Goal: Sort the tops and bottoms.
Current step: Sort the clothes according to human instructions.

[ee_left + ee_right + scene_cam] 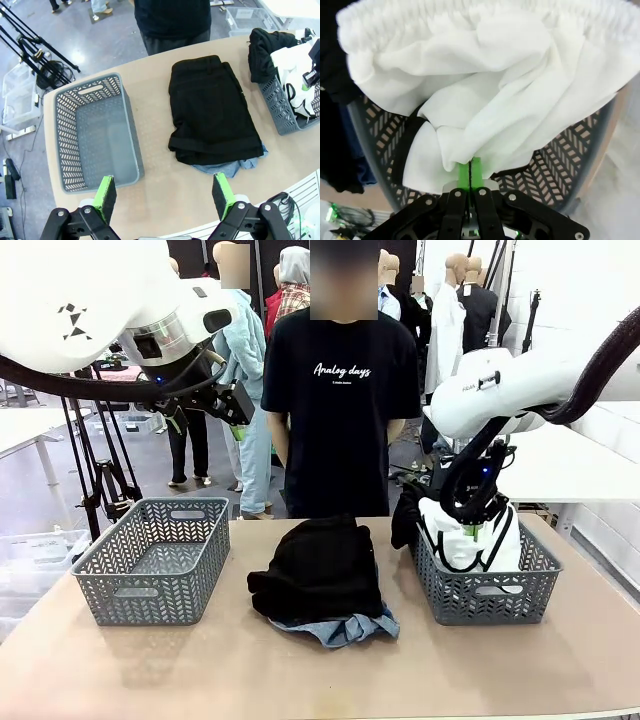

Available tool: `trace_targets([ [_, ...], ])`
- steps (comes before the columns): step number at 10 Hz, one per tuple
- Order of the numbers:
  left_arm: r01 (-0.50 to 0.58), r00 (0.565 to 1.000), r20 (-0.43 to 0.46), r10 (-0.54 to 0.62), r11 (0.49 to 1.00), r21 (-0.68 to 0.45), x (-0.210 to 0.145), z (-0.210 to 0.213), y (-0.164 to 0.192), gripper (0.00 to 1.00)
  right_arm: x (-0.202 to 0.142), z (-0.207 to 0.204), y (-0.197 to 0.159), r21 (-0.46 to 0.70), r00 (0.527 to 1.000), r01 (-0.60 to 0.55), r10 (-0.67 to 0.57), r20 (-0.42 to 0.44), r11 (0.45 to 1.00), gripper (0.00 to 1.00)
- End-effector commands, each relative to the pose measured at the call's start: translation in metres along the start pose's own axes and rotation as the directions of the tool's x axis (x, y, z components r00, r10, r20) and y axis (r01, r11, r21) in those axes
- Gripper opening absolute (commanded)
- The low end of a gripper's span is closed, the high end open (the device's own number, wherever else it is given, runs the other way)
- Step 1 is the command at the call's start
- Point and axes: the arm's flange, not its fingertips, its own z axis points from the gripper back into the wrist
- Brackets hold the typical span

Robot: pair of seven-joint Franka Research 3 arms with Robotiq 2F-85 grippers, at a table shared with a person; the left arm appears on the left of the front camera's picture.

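A folded black garment [318, 565] lies over faded blue denim [345, 628] on a pale tan table [300, 680]. The left basket [150, 595] and the right basket [490, 600] are both grey, and their walls are pierced in a herringbone pattern. The right basket holds a white garment [437, 523] edged with thin black piping. Over its rim hangs a second black garment [405, 518]. The person's T-shirt [340, 410] is black with white lettering across the chest. The robot's left arm [90, 300] and right arm [500, 390] are white. The left gripper [165, 195] and right gripper [470, 170] are black with bright green pads.
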Motion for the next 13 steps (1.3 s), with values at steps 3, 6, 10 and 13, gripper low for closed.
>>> trace_targets([
  [3,0.000,1.000,0.012,0.000,1.000,-0.007,-0.001,0.000,0.003,1.00,-0.008,0.017,0.001,-0.041,1.000,-0.003,0.003,0.012,0.999,0.51],
  [6,0.000,1.000,0.012,0.000,1.000,-0.007,-0.001,0.000,0.003,1.00,-0.010,0.023,0.001,-0.078,0.999,0.031,-0.029,0.033,0.997,1.00],
  [10,0.000,1.000,0.012,0.000,1.000,-0.007,-0.001,0.000,0.003,1.00,-0.020,0.038,-0.002,-0.105,0.993,0.080,-0.071,0.093,0.991,1.00],
  [13,0.000,1.000,0.012,0.000,1.000,-0.007,-0.001,0.000,0.003,1.00,-0.015,0.045,-0.004,-0.084,0.995,0.055,-0.047,0.090,0.995,1.00],
])
